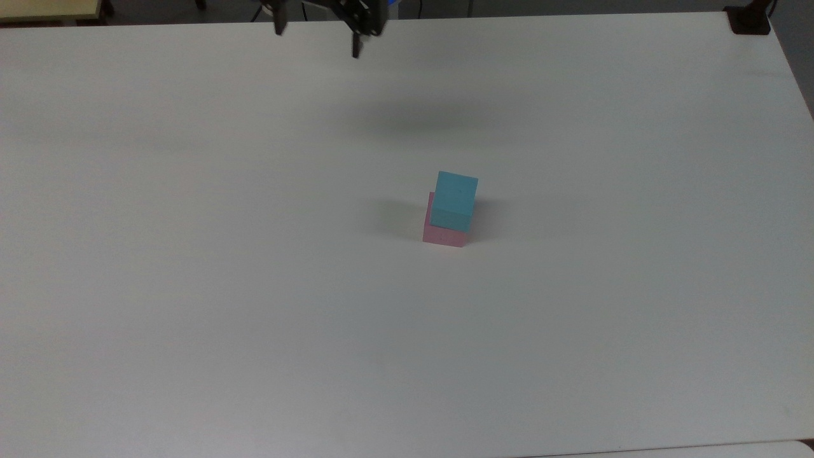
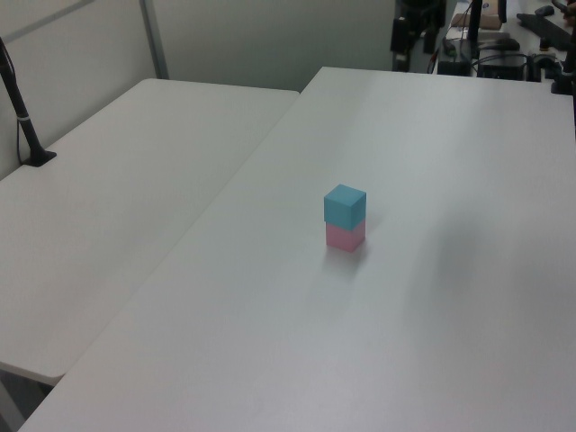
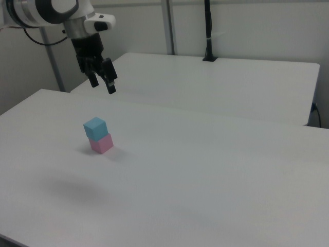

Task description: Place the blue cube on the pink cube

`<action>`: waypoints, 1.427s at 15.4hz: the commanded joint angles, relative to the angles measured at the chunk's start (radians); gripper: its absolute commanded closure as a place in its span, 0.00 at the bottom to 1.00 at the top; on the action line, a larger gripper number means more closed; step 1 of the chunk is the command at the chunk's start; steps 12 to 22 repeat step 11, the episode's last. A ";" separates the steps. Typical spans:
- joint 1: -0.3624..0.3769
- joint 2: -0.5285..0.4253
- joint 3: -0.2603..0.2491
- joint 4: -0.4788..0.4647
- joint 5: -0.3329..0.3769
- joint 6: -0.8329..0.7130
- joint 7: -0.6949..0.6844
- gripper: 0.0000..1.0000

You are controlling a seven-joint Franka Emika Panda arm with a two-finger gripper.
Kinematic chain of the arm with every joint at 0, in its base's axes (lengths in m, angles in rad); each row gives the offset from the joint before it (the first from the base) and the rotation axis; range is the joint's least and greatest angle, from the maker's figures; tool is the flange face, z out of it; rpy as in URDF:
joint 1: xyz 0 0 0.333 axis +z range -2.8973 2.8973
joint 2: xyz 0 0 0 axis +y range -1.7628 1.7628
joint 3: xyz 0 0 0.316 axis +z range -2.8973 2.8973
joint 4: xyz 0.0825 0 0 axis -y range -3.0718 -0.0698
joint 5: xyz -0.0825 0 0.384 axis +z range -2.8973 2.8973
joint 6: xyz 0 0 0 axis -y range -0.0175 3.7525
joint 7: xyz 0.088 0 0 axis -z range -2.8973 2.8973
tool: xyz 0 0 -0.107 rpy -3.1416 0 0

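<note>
The blue cube [image 1: 455, 197] sits on top of the pink cube [image 1: 443, 236] near the middle of the white table [image 1: 191, 286], slightly turned and offset so a strip of pink shows along the top view's left. The stack also appears in the left view, blue cube [image 2: 345, 204] over pink cube [image 2: 345, 237], and in the right view, blue cube [image 3: 95, 128] over pink cube [image 3: 102, 143]. My gripper [image 1: 317, 43] hangs open and empty high above the table's far edge, well away from the stack. In the right view the gripper [image 3: 103, 86] is above and behind the cubes.
A second white table [image 2: 108, 198] adjoins on the left view's left, with a black clamped pole [image 2: 27, 126] at its edge. A black clamp [image 1: 749, 19] sits at the far right corner in the top view. Cables and equipment [image 2: 504, 54] lie beyond the table.
</note>
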 commanded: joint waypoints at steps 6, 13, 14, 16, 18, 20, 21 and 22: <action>0.011 -0.112 -0.112 -0.099 0.010 -0.032 -0.262 0.00; 0.019 -0.106 -0.111 -0.093 0.010 -0.029 -0.265 0.00; 0.019 -0.106 -0.111 -0.093 0.010 -0.029 -0.265 0.00; 0.019 -0.106 -0.111 -0.093 0.010 -0.029 -0.265 0.00; 0.019 -0.106 -0.111 -0.093 0.010 -0.029 -0.265 0.00; 0.019 -0.106 -0.111 -0.093 0.010 -0.029 -0.265 0.00; 0.019 -0.106 -0.111 -0.093 0.010 -0.029 -0.265 0.00; 0.019 -0.106 -0.111 -0.093 0.010 -0.029 -0.265 0.00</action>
